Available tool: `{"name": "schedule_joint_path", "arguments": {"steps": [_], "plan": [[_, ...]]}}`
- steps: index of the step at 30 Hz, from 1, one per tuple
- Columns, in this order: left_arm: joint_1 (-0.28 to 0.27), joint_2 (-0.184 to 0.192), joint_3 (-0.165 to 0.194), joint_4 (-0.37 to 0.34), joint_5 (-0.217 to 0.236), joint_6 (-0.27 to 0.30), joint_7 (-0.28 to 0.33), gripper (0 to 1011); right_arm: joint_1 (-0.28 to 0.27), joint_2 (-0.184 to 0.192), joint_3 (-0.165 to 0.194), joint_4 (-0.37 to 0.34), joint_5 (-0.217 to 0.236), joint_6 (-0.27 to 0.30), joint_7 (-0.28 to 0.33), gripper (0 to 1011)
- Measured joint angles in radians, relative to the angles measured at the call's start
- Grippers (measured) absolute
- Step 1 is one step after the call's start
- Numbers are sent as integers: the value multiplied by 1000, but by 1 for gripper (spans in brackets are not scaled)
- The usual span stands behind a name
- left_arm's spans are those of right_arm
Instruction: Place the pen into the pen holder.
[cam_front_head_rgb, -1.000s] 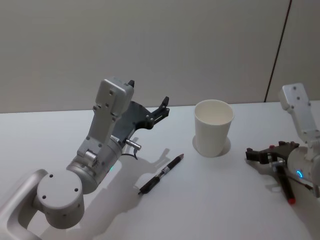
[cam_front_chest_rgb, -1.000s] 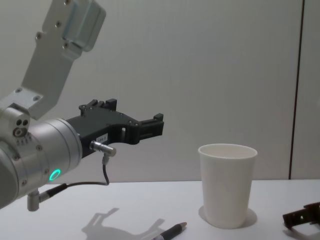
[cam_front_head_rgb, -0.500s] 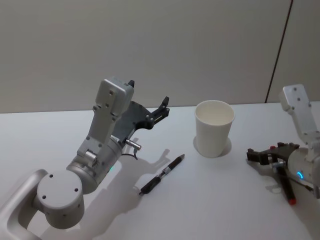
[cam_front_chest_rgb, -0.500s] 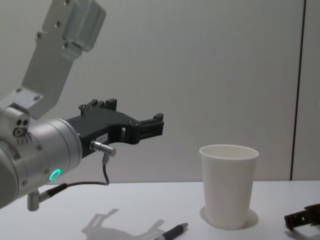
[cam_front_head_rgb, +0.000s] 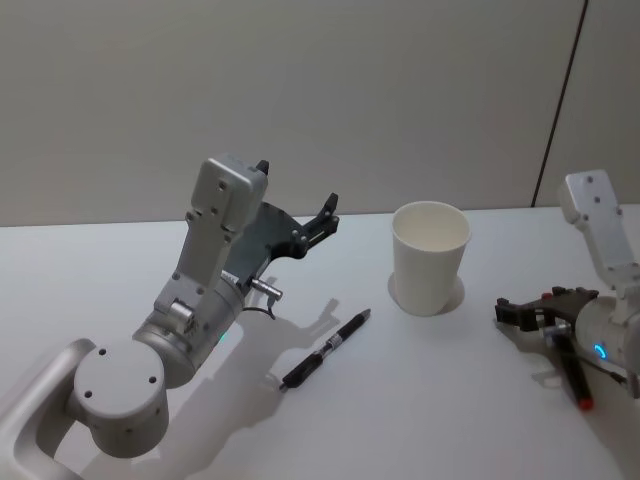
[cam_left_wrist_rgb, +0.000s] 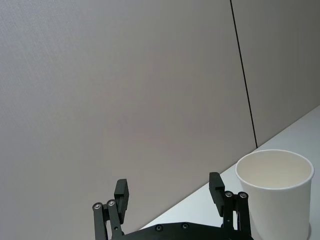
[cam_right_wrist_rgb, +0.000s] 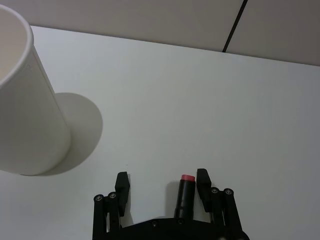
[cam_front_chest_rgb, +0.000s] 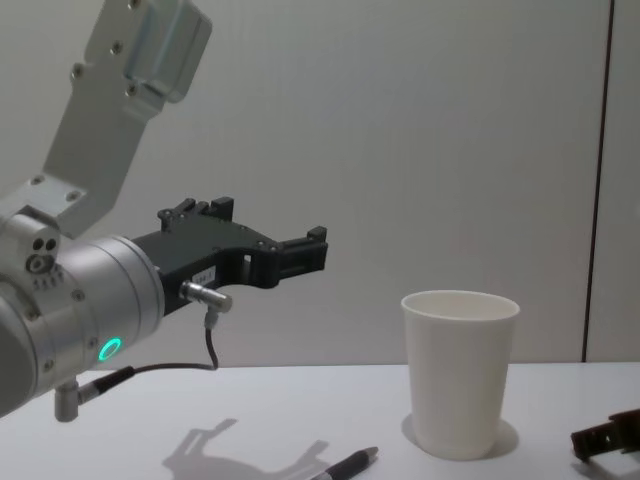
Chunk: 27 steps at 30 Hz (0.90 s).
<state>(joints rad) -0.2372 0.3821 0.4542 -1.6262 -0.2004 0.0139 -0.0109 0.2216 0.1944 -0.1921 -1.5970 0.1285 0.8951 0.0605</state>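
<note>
A plain white table (cam_front_head_rgb: 430, 430), and on it the pen holder (cam_front_head_rgb: 429, 258) stood upright toward the back, right of centre, open mouth up. The pen (cam_front_head_rgb: 325, 349), dark with a pale band at mid-barrel, lay flat nearer the front and to the left, well apart from the pen holder and slanted with its far end toward it. At the far right a dark red-tipped stick (cam_front_head_rgb: 578, 388) sat low; whether it touched the table could not be told.

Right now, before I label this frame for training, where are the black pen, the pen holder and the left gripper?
black pen (cam_front_head_rgb: 325, 349): head view, middle of the barrel.
pen holder (cam_front_head_rgb: 428, 270): head view, outer side wall.
left gripper (cam_left_wrist_rgb: 168, 186): left wrist view, midway between its open fingertips.
</note>
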Motion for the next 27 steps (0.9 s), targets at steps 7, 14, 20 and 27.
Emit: {"name": "schedule_joint_path", "arguments": {"steps": [7,14,20,27], "plan": [[0,0,0,0,0,0,0,1001,0,0,0,1,0,0,0,814],[0,0,0,0,0,0,0,1001,-1,0,1,1,0,1,0,780],[0,0,0,0,0,0,0,1001,-1,0,1,1,0,1,0,754],[0,0,0,0,0,0,0,1001,-1,0,0,1,0,1,0,708]]}}
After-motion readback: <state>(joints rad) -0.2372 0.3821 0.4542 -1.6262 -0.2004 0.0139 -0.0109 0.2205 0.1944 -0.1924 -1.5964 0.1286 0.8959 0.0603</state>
